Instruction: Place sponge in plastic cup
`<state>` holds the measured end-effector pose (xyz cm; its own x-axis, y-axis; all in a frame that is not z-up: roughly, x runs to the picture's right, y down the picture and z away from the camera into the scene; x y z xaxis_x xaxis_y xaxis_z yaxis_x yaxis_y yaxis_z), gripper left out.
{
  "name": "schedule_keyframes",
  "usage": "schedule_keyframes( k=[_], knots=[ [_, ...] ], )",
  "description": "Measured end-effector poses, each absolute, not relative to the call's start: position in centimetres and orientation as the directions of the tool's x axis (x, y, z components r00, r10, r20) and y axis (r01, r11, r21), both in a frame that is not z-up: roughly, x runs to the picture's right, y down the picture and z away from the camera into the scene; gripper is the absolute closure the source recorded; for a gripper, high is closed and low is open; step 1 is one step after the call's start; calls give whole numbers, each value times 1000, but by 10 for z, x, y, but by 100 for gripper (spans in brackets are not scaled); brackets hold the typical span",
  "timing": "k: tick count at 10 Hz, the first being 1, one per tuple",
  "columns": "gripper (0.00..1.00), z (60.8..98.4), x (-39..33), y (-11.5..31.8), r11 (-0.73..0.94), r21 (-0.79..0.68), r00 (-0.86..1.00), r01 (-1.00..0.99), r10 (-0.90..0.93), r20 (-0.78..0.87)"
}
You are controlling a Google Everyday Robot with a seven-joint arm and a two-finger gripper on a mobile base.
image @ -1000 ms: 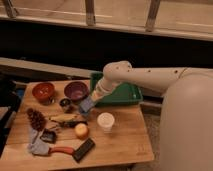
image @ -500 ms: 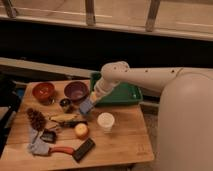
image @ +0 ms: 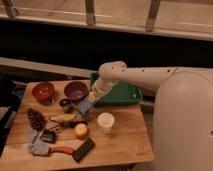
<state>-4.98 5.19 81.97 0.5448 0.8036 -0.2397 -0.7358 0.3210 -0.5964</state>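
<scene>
My gripper [image: 90, 100] hangs from the white arm that reaches in from the right, over the middle of the wooden table [image: 125, 142]. It is part open above a blue-grey sponge [image: 84, 106], which lies on the table in front of the purple bowl. The white plastic cup [image: 105, 121] stands upright, below and to the right of the sponge, and apart from it.
A red bowl [image: 43, 91] and a purple bowl [image: 76, 90] stand at the back left, with a green tray [image: 120, 93] at the back right. Near the sponge are a small dark cup [image: 65, 104], a banana [image: 65, 118], an orange fruit [image: 81, 131], a pinecone [image: 36, 119], a black block [image: 83, 149] and a grey cloth [image: 36, 146].
The gripper has opened part way but has hardly moved, perhaps slightly down. Nothing else has moved.
</scene>
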Motion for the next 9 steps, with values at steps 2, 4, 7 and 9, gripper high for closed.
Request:
schedule_keyframes(
  k=[2,4,7,9],
  knots=[
    [34,820,-51,48,324,-594,544,-736,806,-234],
    [34,819,-47,38,320,-586,527,-745,820,-223],
    [34,812,-38,12,314,-566,485,-762,857,-177],
    [34,809,-31,3,297,-554,450,-778,878,-161]
  ],
)
